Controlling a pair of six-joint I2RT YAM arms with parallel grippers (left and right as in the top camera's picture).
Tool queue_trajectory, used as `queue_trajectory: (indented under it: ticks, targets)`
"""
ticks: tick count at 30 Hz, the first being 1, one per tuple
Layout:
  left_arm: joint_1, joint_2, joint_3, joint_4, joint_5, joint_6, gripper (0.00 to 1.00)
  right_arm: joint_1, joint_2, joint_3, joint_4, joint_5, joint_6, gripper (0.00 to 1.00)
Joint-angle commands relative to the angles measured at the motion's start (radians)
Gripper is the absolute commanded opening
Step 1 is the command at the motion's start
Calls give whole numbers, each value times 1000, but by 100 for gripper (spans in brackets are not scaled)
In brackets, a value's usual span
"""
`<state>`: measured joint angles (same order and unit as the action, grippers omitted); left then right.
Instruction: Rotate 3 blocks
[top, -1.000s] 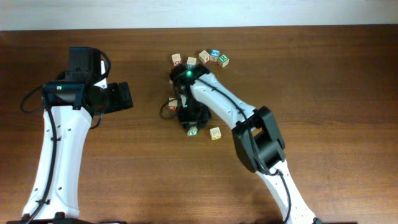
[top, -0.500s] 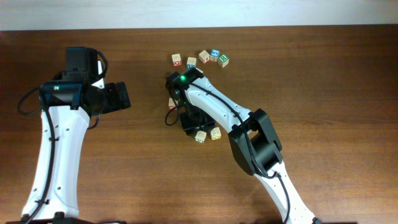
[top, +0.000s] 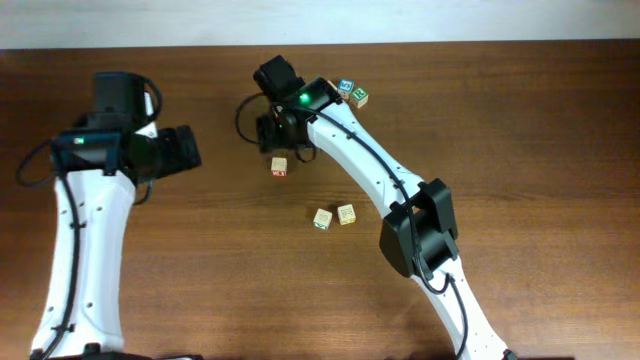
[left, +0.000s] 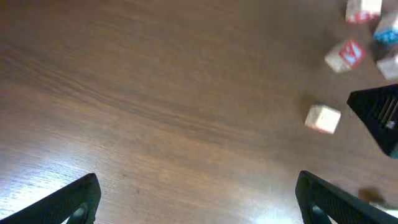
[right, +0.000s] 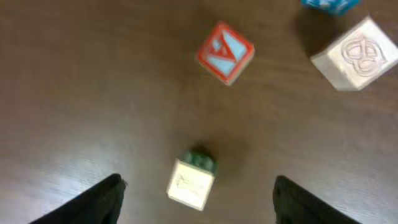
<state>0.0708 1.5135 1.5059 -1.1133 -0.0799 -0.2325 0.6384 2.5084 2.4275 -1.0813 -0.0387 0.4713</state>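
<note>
**Right pincer** (right: 198, 186), jaws apart and clamped on nothing, hangs just beyond the red-printed block (top: 279, 167). The green-printed block (top: 322, 219) and yellow-printed block (top: 346, 213) lie side by side, well apart from it towards the arm bases. **Left pincer** (left: 199, 193), jaws wide and empty, waits far to its left. Good practice, as judged: straddle two opposite faces squarely, lift little, turn, and set flat on the desk (top: 520, 150).

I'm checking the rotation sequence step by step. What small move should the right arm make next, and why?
Probably lower the right gripper straight down around the red-printed cube. Its jaws stand open and empty, and in the right wrist view that cube lies between them, well below, standing alone, so a short descent should bring it within grasp.
</note>
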Motion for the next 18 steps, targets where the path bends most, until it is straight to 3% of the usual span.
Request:
queue_trajectory:
  ticks: [1, 5, 10, 18]
  targets:
    - [43, -1, 36, -7, -14, -29, 99, 11, 18, -66, 47, 60, 145, 77]
    - [60, -1, 36, -10, -15, -29, 99, 12, 18, -147, 103, 66, 148, 66]
    - [63, -1, 36, -10, -14, -29, 99, 32, 18, -221, 166, 66, 147, 64]
    - [63, -1, 36, -21, -14, -29, 99, 57, 18, -229, 175, 67, 147, 52]
